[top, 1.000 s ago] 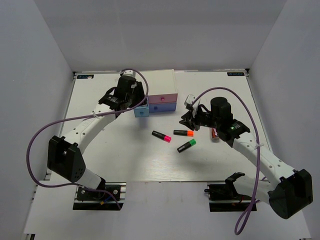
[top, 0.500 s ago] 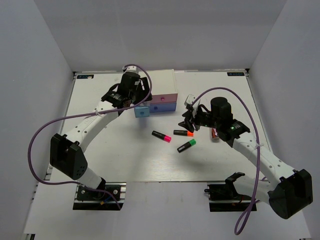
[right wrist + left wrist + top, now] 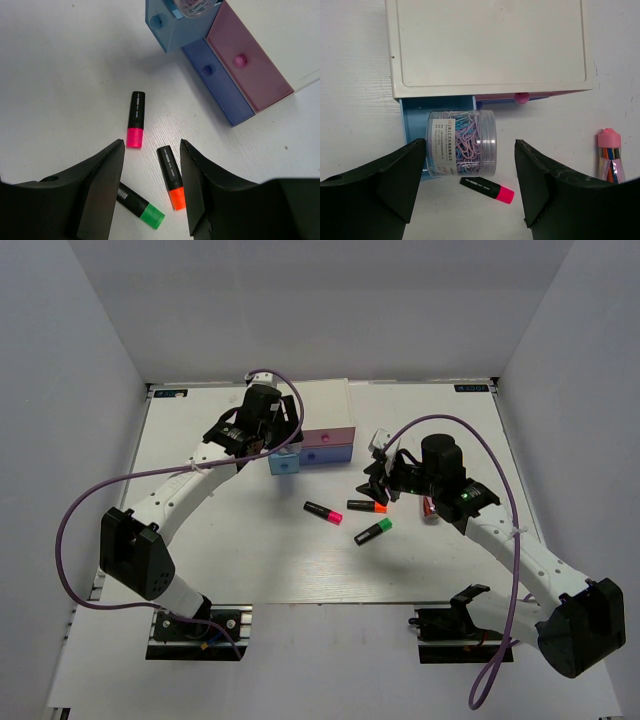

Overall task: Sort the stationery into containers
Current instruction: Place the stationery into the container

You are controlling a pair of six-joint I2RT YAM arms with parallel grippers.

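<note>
Three left loose on the bench [image 3: 230,540], near the white chest [image 3: 490,45]: pink-capped highlighter [image 3: 135,120], orange-capped highlighter [image 3: 171,177], green-capped highlighter [image 3: 142,207]. Right arm nearer. Right end effector [image 3: 151,145], jaws about half open, above the orange-capped highlighter, framed between the fingers, long axis crosswise to the closing line, cap toward the wrist. Short black barrels, bright caps; probably an easy pinch mid-barrel. Left end effector [image 3: 467,150] spread wide, straddling a clear jar of paper clips [image 3: 462,145] lying in the light blue drawer [image 3: 412,107].
</note>
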